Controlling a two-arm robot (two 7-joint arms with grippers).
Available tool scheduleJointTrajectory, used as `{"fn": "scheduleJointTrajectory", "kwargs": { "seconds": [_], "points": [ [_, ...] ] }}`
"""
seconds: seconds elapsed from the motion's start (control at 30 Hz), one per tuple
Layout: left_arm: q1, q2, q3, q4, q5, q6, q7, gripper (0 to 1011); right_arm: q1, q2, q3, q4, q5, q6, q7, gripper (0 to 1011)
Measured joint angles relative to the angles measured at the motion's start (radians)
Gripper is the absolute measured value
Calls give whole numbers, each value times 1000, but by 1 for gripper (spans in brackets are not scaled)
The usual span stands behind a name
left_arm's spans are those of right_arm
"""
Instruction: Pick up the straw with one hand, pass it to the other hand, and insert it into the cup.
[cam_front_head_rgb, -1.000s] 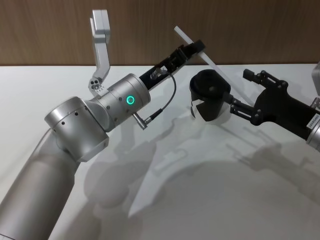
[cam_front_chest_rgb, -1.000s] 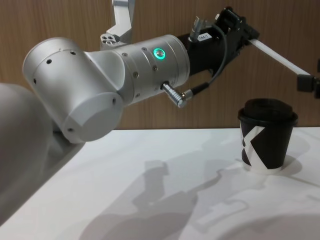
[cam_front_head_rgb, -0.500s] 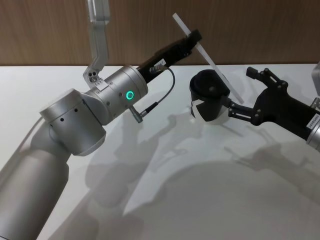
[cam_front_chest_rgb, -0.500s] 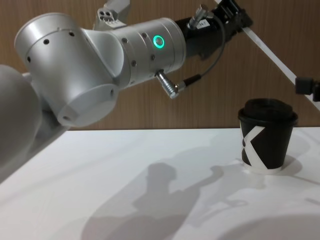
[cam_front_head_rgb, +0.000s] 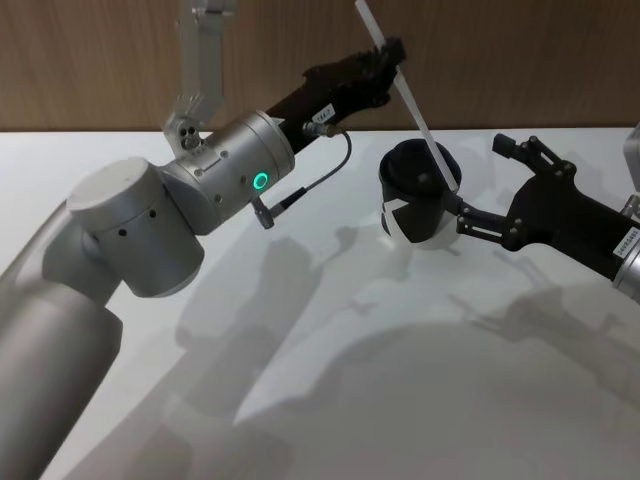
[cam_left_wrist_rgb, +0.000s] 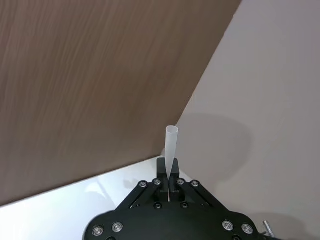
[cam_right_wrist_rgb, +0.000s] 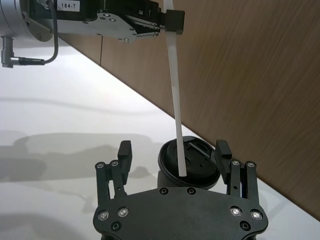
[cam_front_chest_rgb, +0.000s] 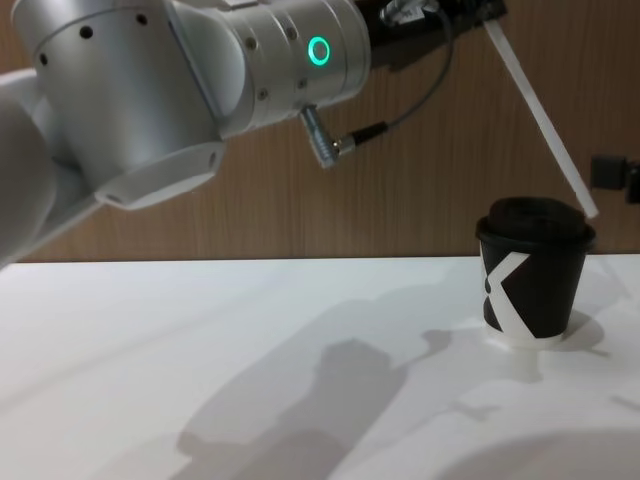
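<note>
Cup: we see the cup (cam_front_head_rgb: 418, 205) upright on the desk (cam_front_head_rgb: 350, 380), domed lid on, contents hidden.
Straw: the straw (cam_front_head_rgb: 400, 90) slants down, lower end by the lid's right edge; touching or not, we cannot tell.
Left arm: the left end effector (cam_front_head_rgb: 388, 60) hangs above the cup, clenched on the straw near its top.
Right arm: the right end effector (cam_front_head_rgb: 485, 182) sits low beside the cup, released, fingers spread.

White worktop (cam_front_head_rgb: 420, 420), wooden wall (cam_front_head_rgb: 520, 60)
We see the worktop meet the brown panelled wall at its far edge; soft grey shadows (cam_front_head_rgb: 300, 330) lie across it.
</note>
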Motion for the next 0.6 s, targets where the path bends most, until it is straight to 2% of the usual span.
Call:
{"fn": "scheduleJointTrajectory", "kwargs": {
  "seconds": [0.27,0.6],
  "points": [
    [-25,36,38,-42,97,-30,11,11,0,0,0,0,0,0,0,1001],
    [-47,55,60,-74,164,-41,18,11,0,0,0,0,0,0,0,1001]
  ]
}}
